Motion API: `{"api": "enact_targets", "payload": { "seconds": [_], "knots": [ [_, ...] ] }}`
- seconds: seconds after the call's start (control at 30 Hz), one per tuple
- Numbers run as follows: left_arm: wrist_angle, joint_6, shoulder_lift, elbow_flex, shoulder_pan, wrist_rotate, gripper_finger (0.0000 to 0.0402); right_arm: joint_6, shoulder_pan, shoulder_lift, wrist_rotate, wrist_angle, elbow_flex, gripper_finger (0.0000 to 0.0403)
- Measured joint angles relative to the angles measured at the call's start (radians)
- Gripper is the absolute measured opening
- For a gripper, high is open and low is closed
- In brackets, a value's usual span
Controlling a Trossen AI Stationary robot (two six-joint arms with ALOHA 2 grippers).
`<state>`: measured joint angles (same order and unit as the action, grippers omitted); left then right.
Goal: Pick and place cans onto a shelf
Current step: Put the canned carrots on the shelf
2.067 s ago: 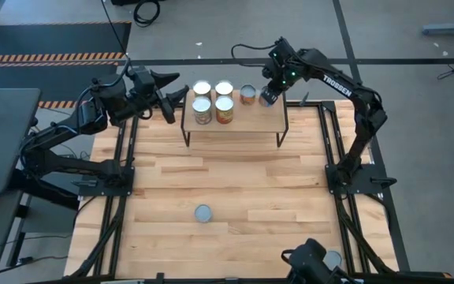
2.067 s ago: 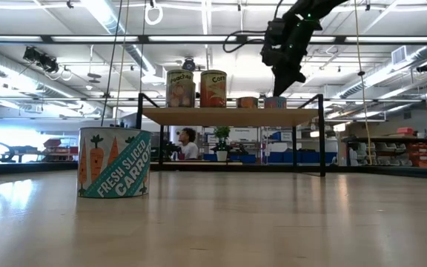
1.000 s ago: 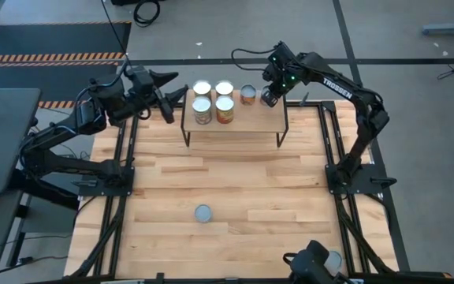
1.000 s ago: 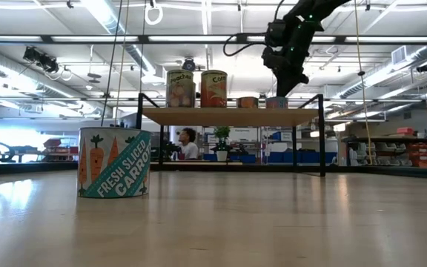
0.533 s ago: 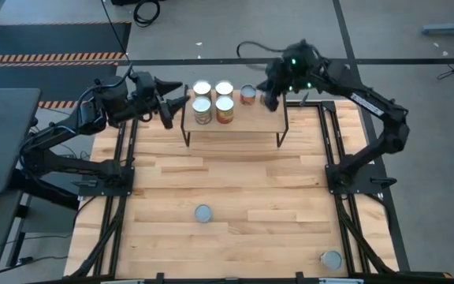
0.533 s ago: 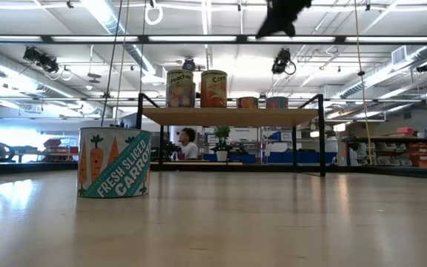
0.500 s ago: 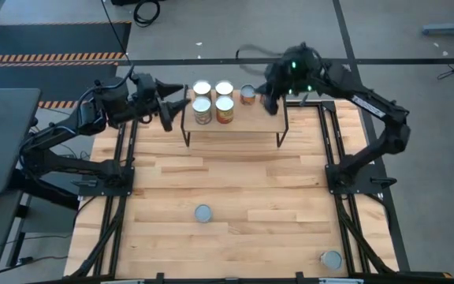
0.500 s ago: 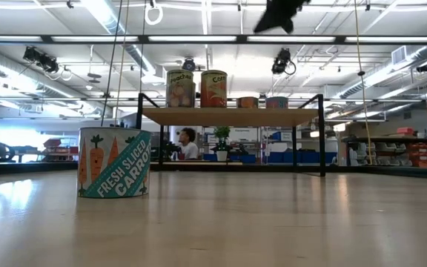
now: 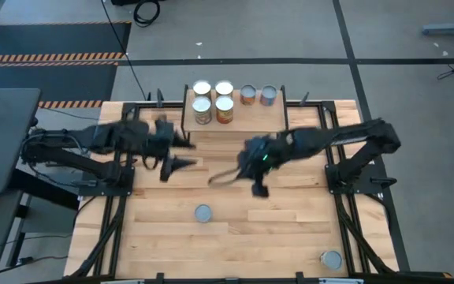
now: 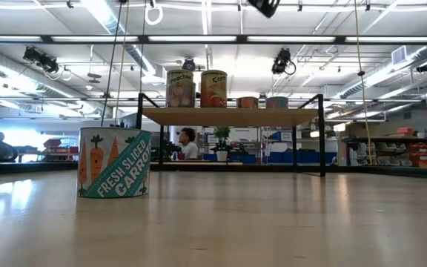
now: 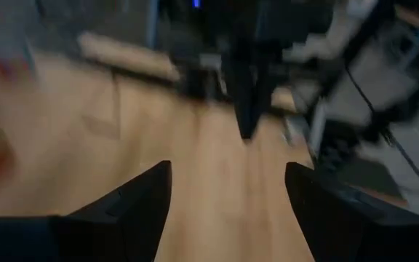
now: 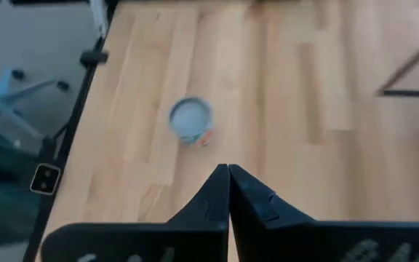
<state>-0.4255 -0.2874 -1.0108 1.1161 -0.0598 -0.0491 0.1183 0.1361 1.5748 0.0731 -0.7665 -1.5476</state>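
The shelf stands at the table's far middle and carries several cans, the rightmost being a silvery-topped one. One can stands on the table near the front; it also shows in the right wrist view and, with a carrot label, in the low view. Another can stands at the near right. My left gripper is open and empty in front of the shelf's left end, its fingers wide apart in its wrist view. My right gripper is shut and empty over the table's middle.
Black frame rails run along the table's left and right sides. The shelf's black legs stand on the tabletop. Bare wood lies between the shelf and the front can. A person shows far behind the table.
My right gripper has risen off the rightmost can, which stays on the shelf, and has swung toward the table's near edge and left, to above the table's middle. My left gripper has moved from beside the shelf's left end toward the near edge and the right.
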Motion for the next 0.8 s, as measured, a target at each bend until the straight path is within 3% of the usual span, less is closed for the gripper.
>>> {"api": "enact_targets", "payload": {
  "seconds": [0.23, 0.4, 0.53, 0.67, 0.8],
  "knots": [
    [-0.115, -0.213, -0.003, -0.121, -0.293, -0.075, 0.0274, 0.0, 0.103, 0.209, -0.064, 0.1, 0.006, 0.0043],
    [-0.123, -0.402, -0.006, -0.174, -0.452, -0.199, 0.0274, -0.043, 0.136, 0.337, -0.084, 0.163, -0.05, 0.0115],
    [-0.124, -0.413, -0.026, -0.174, -0.59, -0.357, 0.0274, -0.008, 0.139, 0.393, -0.088, 0.156, -0.077, 0.0189],
    [-0.159, -0.39, -0.106, -0.175, -0.642, -0.413, 0.0276, 0.063, 0.138, 0.368, -0.093, 0.104, -0.094, 0.0262],
    [-0.144, -0.386, -0.188, -0.175, -0.622, -0.381, 0.0295, 0.133, 0.132, 0.31, -0.169, -0.037, -0.102, 0.0329]
  ]
}}
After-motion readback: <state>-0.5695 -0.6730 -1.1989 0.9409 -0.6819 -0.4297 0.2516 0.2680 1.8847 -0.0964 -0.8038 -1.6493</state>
